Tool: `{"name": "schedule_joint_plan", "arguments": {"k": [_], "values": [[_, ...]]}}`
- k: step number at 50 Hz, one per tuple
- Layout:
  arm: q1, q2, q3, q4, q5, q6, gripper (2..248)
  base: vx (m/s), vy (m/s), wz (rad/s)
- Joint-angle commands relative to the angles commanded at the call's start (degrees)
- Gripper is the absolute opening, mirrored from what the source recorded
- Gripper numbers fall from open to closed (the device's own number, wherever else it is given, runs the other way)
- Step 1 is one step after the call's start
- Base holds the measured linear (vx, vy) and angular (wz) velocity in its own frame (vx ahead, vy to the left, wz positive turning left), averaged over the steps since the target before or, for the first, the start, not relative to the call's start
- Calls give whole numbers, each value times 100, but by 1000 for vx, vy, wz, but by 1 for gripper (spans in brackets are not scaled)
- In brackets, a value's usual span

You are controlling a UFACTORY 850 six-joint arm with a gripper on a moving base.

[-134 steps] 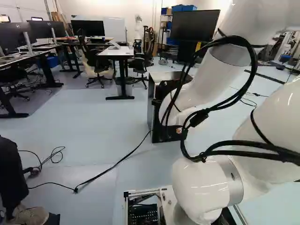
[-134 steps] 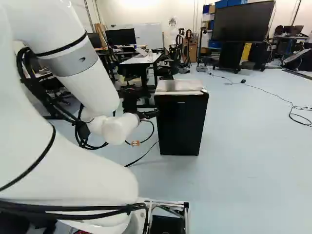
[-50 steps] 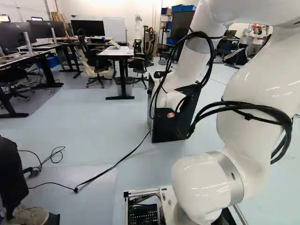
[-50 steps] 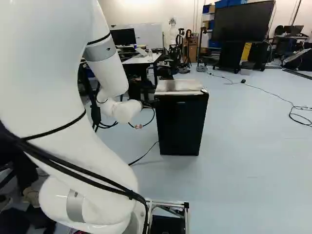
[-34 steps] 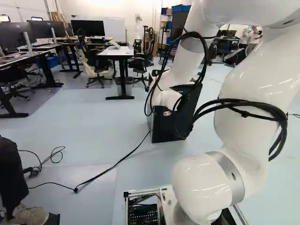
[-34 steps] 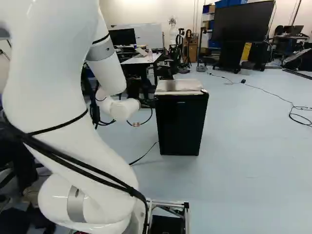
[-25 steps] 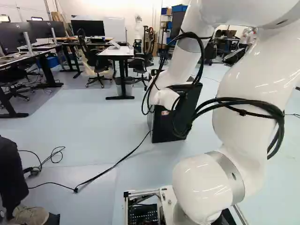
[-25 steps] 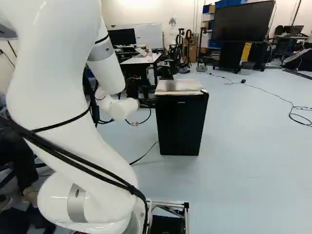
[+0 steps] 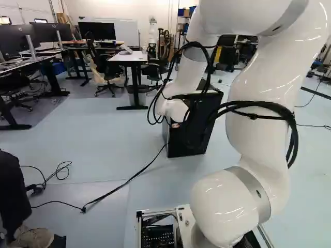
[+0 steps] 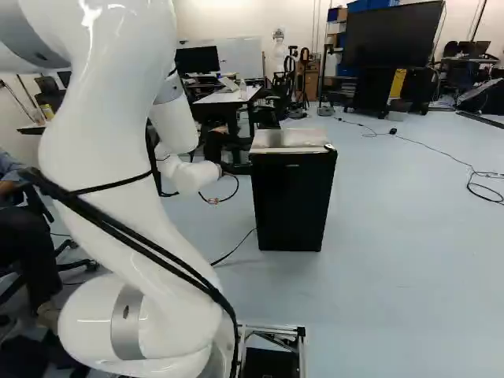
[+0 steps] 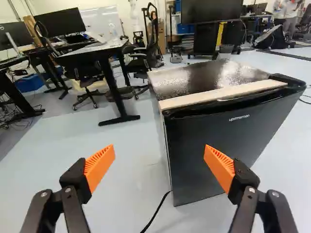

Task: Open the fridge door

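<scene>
In the right base view my gripper (image 10: pixel 236 168) is a small dark shape just left of the black mini fridge (image 10: pixel 291 201). The wrist view shows the gripper (image 11: pixel 159 158) open, its orange pads wide apart with nothing between them. Ahead, the fridge's dark front door (image 11: pixel 218 141) is closed, under a pale strip (image 11: pixel 223 95) along the top front edge. The fridge's near side edge falls between the two fingers, and one finger overlaps the door in view; contact cannot be told. In the left base view the wrist and cables partly cover the fridge (image 9: pixel 189 137).
A black cable (image 9: pixel 121 186) runs over the floor to the fridge. Behind stand a desk (image 11: pixel 92 51), office chairs and a large screen (image 10: pixel 392 35). Another robot (image 9: pixel 152 33) stands far back. A person's leg (image 9: pixel 11 191) is left of the base.
My arm has swung leftward in the left base view, and the wrist has shifted slightly away from the fridge in the right base view. Neither base nor fridge has moved.
</scene>
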Motion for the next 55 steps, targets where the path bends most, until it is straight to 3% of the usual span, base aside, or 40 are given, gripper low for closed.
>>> {"name": "schedule_joint_plan", "arguments": {"k": [55], "values": [[692,-1708,-1304,2358,1098,0,247,0,0,0]]}}
